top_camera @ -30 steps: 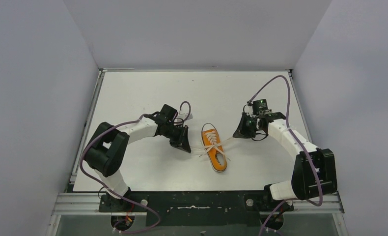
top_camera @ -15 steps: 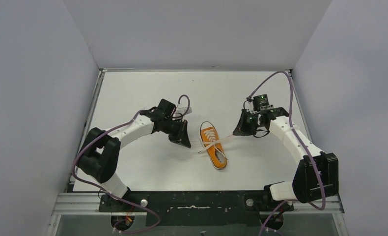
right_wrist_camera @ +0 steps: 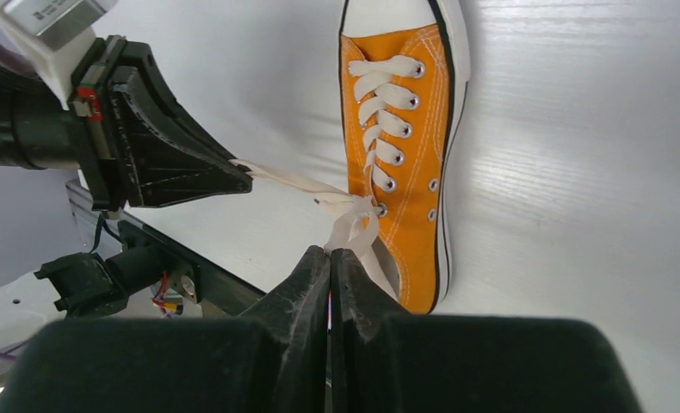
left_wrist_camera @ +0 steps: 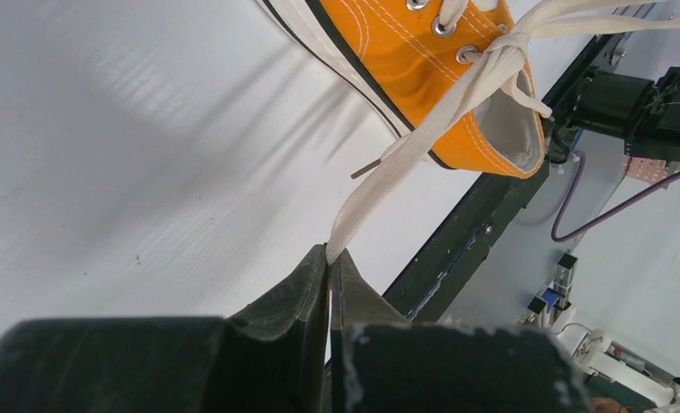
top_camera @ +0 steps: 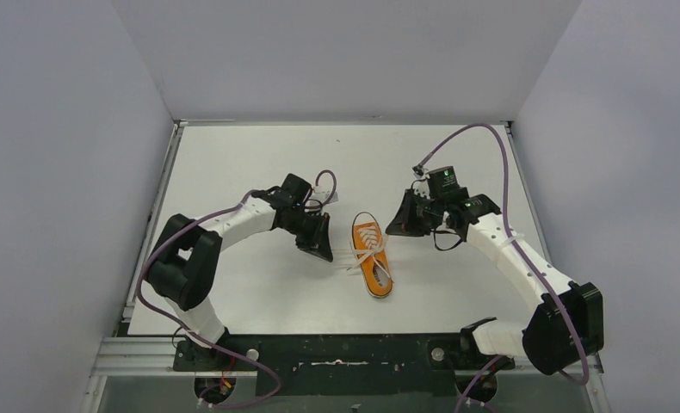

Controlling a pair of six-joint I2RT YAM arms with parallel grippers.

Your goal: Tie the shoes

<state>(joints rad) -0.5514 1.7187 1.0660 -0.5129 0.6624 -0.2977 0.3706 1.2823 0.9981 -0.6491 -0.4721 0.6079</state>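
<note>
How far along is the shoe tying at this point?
Done: the orange canvas sneaker is laced, and its white laces look crossed into a first knot. In hand: left tool and right tool each pinch a lace loop. Left: bow loops not let go yet.

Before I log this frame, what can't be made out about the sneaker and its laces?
- Top view: knot in the laces too small to judge tightness.
- Left wrist view: sneaker toe cut off by the top edge; left end effector hides the tip of the loop it pinches.
- Right wrist view: right end effector hides the tip of its loop too.
</note>
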